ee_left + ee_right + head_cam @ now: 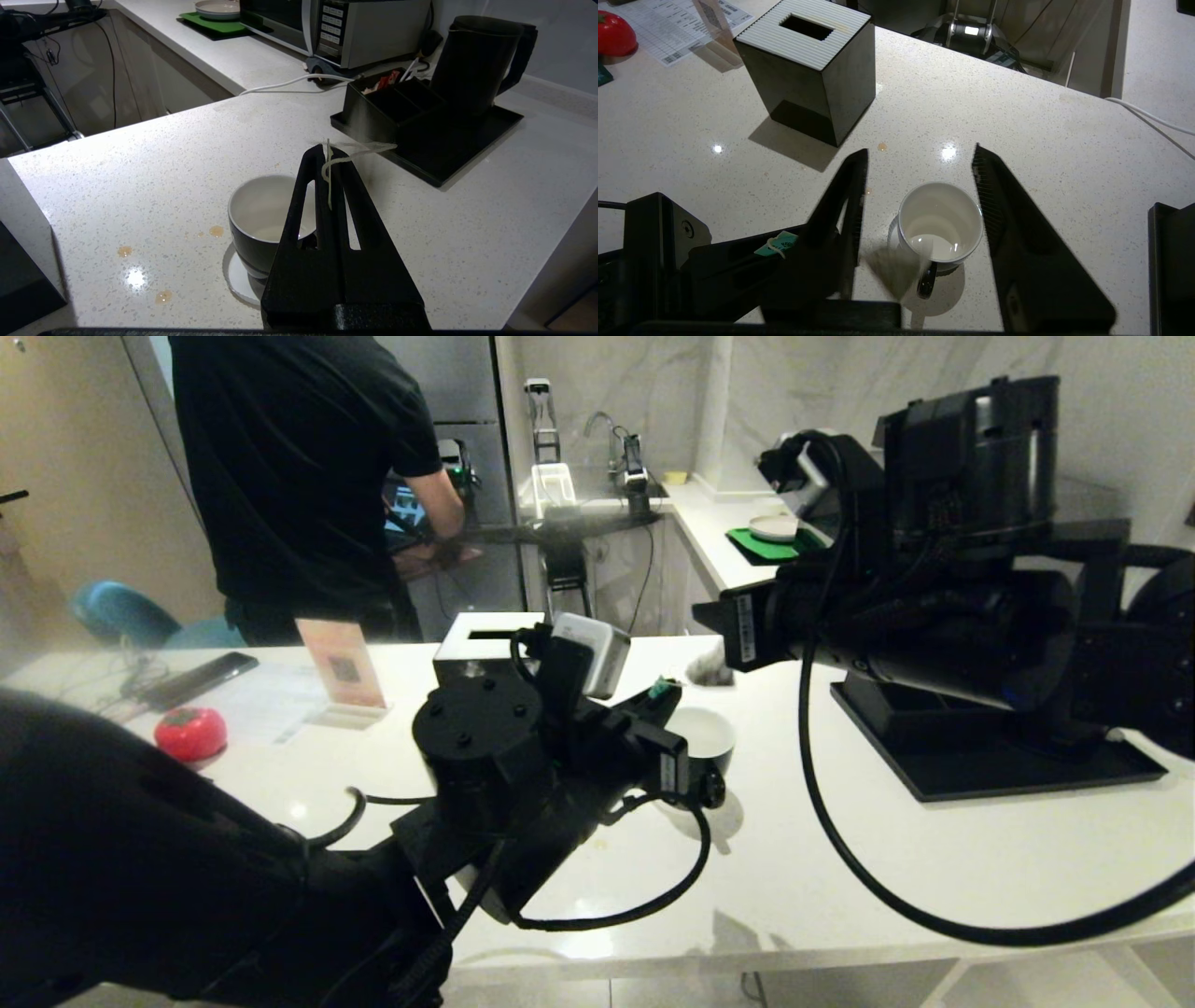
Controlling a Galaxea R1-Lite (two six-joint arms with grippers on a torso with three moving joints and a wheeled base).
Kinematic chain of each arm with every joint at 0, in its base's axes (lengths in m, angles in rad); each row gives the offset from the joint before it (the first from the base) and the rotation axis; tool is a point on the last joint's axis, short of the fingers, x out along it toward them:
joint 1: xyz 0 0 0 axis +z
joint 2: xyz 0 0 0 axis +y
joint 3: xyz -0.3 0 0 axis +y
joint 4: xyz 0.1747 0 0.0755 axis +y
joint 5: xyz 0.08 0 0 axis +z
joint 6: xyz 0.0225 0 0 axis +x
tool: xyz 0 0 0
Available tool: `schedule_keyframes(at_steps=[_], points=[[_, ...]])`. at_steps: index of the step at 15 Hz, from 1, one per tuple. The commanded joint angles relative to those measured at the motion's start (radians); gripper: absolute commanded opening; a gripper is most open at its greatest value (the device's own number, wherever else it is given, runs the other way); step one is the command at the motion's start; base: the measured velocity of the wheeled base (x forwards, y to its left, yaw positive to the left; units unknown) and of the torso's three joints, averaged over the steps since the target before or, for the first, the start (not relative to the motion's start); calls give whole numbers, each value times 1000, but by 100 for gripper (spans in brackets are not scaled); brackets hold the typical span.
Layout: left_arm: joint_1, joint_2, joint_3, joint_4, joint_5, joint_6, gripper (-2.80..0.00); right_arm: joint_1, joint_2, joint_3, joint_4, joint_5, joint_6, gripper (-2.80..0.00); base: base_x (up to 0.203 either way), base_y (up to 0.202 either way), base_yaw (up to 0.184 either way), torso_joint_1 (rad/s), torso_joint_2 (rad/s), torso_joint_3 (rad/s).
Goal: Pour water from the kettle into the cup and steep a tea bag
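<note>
The cup (941,221), black outside and white inside with a little water at its bottom, stands on a white coaster on the counter. My right gripper (920,156) hovers above it, open, with nothing between its fingers. The tea bag (892,270) is a blurred shape in the air beside the cup's rim, near its handle. Its string (329,172) runs to my left gripper (327,151), which is shut on the string, with the green tag (777,242) at its fingertips. In the head view the left gripper (658,702) is just left of the cup (705,733). The kettle (476,60) stands on a black tray (448,149).
A black tissue box (808,70) stands on the counter beyond the cup. A red tomato-shaped object (189,733), a phone (196,679) and a card stand (341,667) lie at the left. A person (299,476) stands behind the counter. A microwave (364,28) sits near the kettle.
</note>
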Motion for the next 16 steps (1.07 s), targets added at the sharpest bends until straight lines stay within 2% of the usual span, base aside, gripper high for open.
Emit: schedule_keyframes(at_steps=[1,12,16], points=[[1,1,0,-7,2,-1,-280,0,-2,-3,-1,-2,0,0,0,0,0,0,0,0],[-1,-4,0,-9,2,-1,-280,0,-39,2,5,-5,-1,0,0,0,0,0,0,0],[-1,-7,1,-9,2,-1,-280,-5,-74,18,10,-40,0,0,0,0,0,0,0,0]])
